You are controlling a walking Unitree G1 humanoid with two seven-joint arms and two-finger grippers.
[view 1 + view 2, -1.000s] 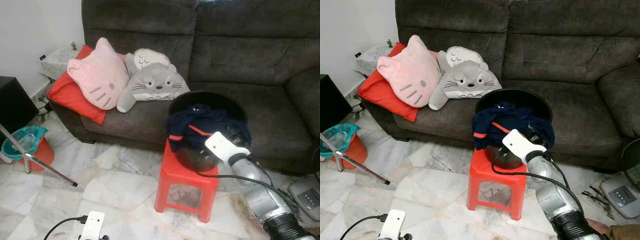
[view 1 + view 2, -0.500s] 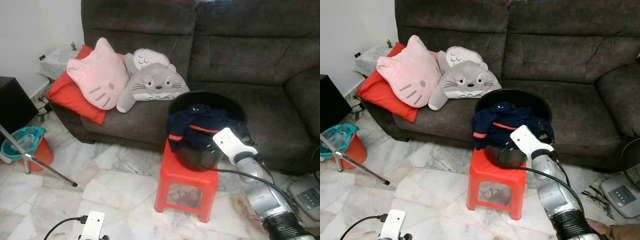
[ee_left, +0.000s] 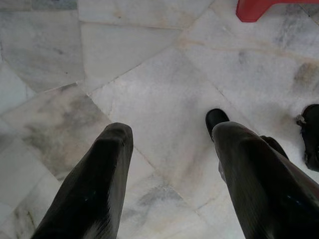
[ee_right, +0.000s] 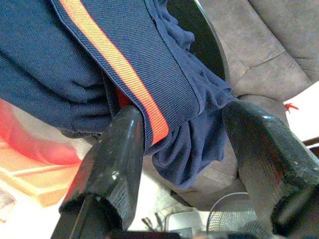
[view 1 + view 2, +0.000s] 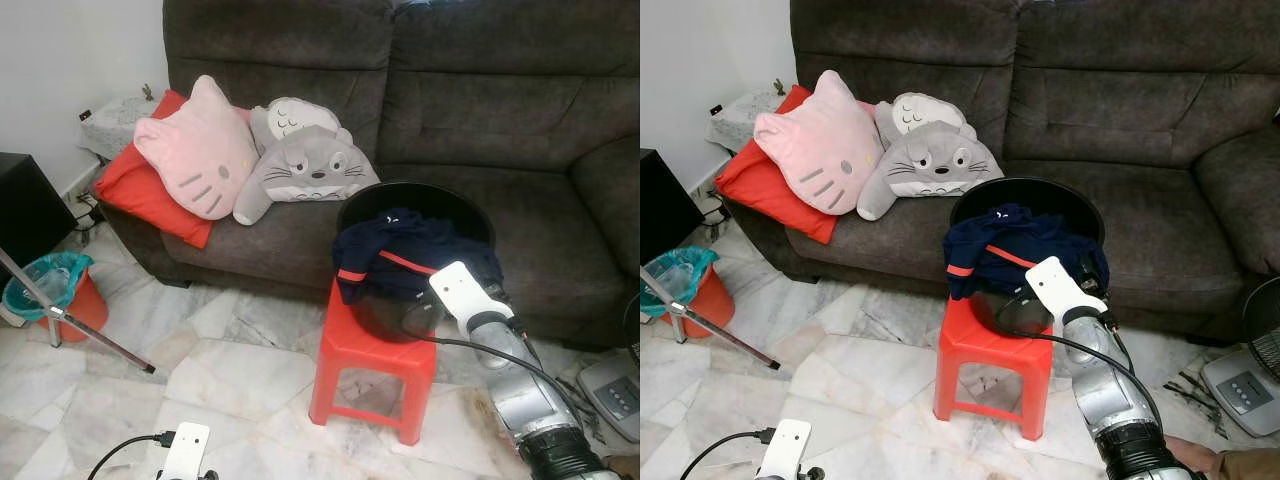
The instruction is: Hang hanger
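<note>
The right gripper (image 4: 182, 149) reaches to the round black plastic basket (image 5: 455, 200), which stands on a small red plastic stool (image 5: 372, 372) in front of the dark grey fabric sofa (image 5: 470, 100), and its jaws are spread wide around a fold of the navy blue garment with an orange stripe (image 4: 124, 69) that hangs over the rim. The hanger is probably under this cloth, but I cannot make it out. The left gripper (image 3: 169, 174) hangs idle over the white marble floor (image 3: 149, 64), jaws spread and holding nothing.
</note>
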